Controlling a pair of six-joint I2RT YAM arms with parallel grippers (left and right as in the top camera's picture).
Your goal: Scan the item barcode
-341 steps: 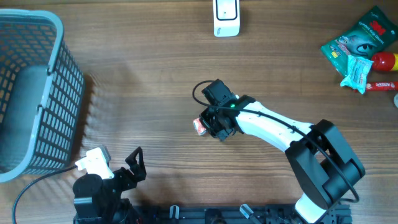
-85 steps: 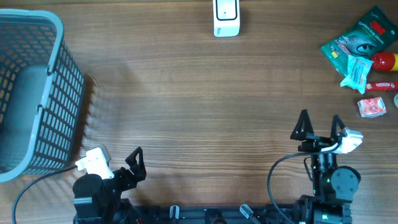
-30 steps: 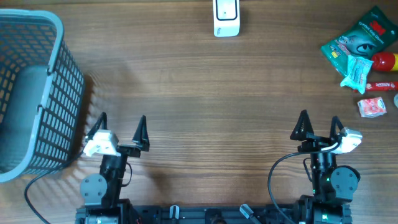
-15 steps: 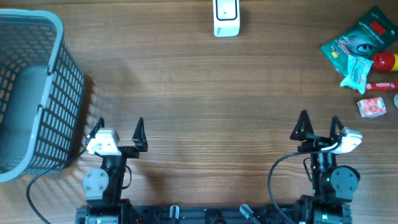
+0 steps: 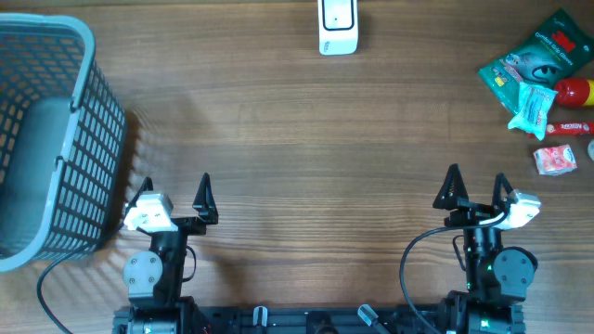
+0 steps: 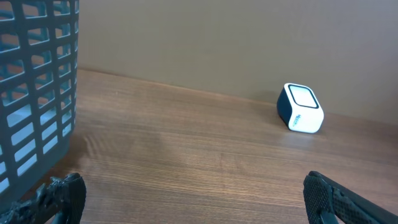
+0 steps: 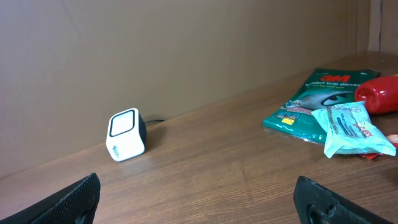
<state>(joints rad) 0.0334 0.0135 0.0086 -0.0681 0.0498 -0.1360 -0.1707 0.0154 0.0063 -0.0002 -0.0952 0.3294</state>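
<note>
Item: small crinkled red-and-white packet point(image 5: 556, 160), lying flat on table point(image 5: 306, 130). Left gripper point(image 5: 175, 183), right gripper point(image 5: 476, 176): jaws apart, empty.

The left tool point(image 5: 175, 182) and right tool point(image 5: 476, 176) stand wide open at the worktop's point(image 5: 306, 139) near edge; the white scanner point(image 5: 337, 26) sits opposite.

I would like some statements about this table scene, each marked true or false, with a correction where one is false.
1. The white cube-shaped scanner stands near the table's far edge. True.
2. The left hand holds a packet. False: it is open and empty.
3. The grey plastic mesh basket stands on the robot's left. True.
4. The green plastic packet lies inside the basket. False: it lies on the wooden table, far right.
</note>
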